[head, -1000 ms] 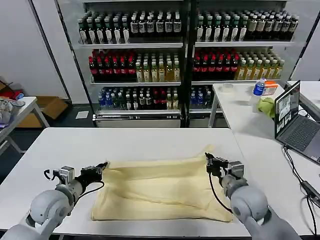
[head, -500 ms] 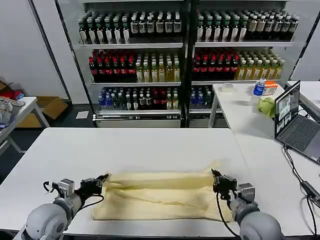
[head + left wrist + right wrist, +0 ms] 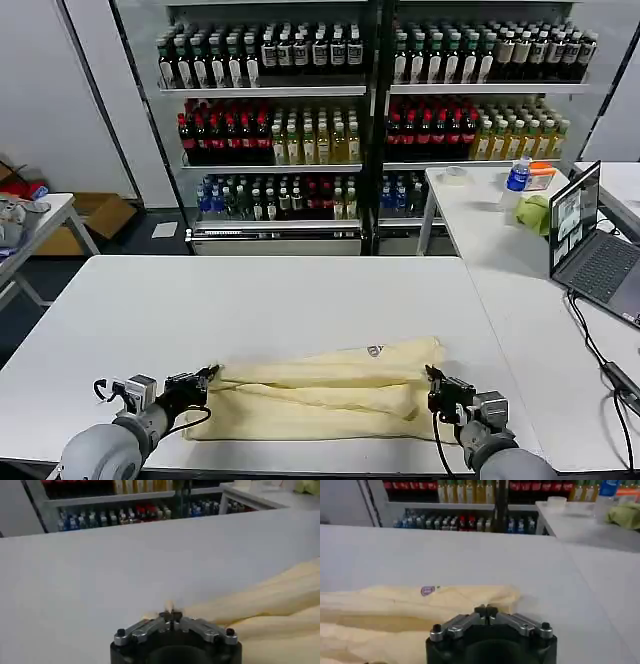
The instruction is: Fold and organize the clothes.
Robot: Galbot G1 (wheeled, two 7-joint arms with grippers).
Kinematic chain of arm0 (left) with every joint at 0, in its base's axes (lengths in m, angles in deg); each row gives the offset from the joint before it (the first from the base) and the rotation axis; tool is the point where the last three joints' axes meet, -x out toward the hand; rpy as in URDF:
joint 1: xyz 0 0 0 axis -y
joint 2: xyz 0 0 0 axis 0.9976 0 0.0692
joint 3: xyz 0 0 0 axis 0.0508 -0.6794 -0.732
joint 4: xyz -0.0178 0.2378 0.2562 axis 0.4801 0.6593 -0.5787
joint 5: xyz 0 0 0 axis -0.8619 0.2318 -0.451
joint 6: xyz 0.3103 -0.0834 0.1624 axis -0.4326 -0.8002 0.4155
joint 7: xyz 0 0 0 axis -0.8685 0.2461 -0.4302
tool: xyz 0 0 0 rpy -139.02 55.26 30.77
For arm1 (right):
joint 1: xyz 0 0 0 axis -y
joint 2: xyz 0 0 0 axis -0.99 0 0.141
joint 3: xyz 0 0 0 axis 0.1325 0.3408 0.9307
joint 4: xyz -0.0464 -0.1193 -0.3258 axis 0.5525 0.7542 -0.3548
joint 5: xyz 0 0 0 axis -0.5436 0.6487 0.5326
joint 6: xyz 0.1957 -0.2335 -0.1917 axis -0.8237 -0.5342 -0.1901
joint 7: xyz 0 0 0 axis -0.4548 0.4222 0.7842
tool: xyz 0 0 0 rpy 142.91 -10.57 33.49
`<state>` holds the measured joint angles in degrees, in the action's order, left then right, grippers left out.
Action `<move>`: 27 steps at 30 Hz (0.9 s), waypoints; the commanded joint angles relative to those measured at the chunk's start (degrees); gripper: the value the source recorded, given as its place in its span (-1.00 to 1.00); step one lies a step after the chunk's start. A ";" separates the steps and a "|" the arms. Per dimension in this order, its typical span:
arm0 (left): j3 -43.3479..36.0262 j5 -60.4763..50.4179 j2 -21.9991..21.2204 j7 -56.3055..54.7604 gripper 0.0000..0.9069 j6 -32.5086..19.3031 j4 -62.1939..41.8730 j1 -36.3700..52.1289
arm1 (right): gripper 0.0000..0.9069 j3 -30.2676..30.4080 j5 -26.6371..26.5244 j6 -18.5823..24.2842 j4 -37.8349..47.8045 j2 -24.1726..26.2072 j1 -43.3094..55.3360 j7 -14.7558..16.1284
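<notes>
Clothes [image 3: 320, 392] folded narrower (label now showing); grippers nearer.

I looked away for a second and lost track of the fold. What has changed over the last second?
Both grippers, left gripper and right gripper, pulled back toward the robot, still shut on the shirt, dragging its far edge nearer so it now lies as a narrower band with its label showing. The table and shelves are unchanged.

**A lab dressed as a shop**

Behind the white table [image 3: 250, 300] stand glass-fronted shelves [image 3: 375, 110] packed with rows of bottled drinks; right of the table, a laptop [image 3: 585, 240] sits open, probably a test workstation.
</notes>
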<state>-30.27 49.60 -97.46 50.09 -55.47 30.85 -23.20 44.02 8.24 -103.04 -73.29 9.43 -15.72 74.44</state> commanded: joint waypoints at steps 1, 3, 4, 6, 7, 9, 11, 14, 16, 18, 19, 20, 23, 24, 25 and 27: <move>0.25 -0.88 -0.83 -0.57 1.00 -0.04 0.32 -0.79 | 1.00 -0.90 2.38 0.11 -2.82 -0.79 -3.63 -0.09; 0.69 -0.54 -1.67 -1.89 1.00 -0.40 1.13 -1.29 | 1.00 -1.35 3.69 0.15 -4.35 -1.24 -5.16 -0.03; 1.30 -0.50 -2.33 -2.83 1.00 -0.99 1.87 -1.93 | 1.00 -1.56 3.92 0.28 -5.13 -1.49 -6.15 -0.04; 2.02 -0.53 -3.30 -4.04 1.00 -1.74 2.93 -2.82 | 1.00 -2.37 5.17 0.83 -6.47 -2.05 -7.43 -0.08; 2.87 -0.40 -4.40 -4.81 1.00 -2.03 3.66 -3.68 | 1.00 -2.62 5.49 0.97 -6.79 -2.15 -7.70 -0.08; 3.86 -0.22 -5.91 -6.15 1.00 -2.33 4.71 -5.28 | 1.00 -3.44 5.85 1.29 -7.79 -2.57 -8.65 -0.21; 4.75 -0.25 -8.37 -7.96 1.00 -3.07 5.94 -7.11 | 1.00 -4.03 5.90 1.43 -8.39 -2.81 -9.24 -0.26; 4.84 -0.56 -11.77 -10.62 1.00 -4.10 6.81 -8.71 | 1.00 -4.22 6.57 1.66 -9.09 -3.07 -10.22 -0.15; 4.52 -0.87 -13.46 -11.87 1.00 -4.66 6.92 -9.21 | 1.00 -4.27 6.81 1.82 -9.28 -3.38 -10.58 -0.13; 4.13 -1.20 -15.69 -12.51 1.00 -5.19 6.59 -9.44 | 1.00 -4.53 6.80 1.88 -9.32 -3.70 -10.70 -0.16; 3.86 -1.42 -16.63 -13.03 1.00 -5.44 6.27 -9.38 | 1.00 -4.66 6.78 1.92 -9.37 -3.90 -10.76 -0.19; 3.64 -1.60 -17.73 -13.38 1.00 -5.64 5.78 -9.23 | 1.00 -4.79 6.77 1.95 -9.40 -4.01 -10.87 -0.19; 3.20 -1.97 -20.29 -14.56 1.00 -6.34 4.43 -8.32 | 1.00 -5.31 6.64 2.03 -9.63 -4.22 -11.24 -0.17; 3.19 -1.78 -21.06 -14.96 1.00 -6.39 3.98 -8.00 | 1.00 -5.40 6.57 2.03 -9.68 -4.22 -11.25 -0.18; 3.19 -1.68 -21.63 -15.32 1.00 -6.39 3.71 -7.72 | 1.00 -5.52 6.49 2.02 -9.73 -4.22 -11.26 -0.20; 3.03 -1.47 -22.72 -15.47 1.00 -6.40 3.34 -7.68 | 1.00 -5.68 6.29 2.00 -9.91 -4.16 -11.32 -0.22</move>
<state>-27.39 48.27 -112.90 37.99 -60.80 34.92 -30.11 39.13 13.94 -101.19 -81.98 5.68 -25.61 74.28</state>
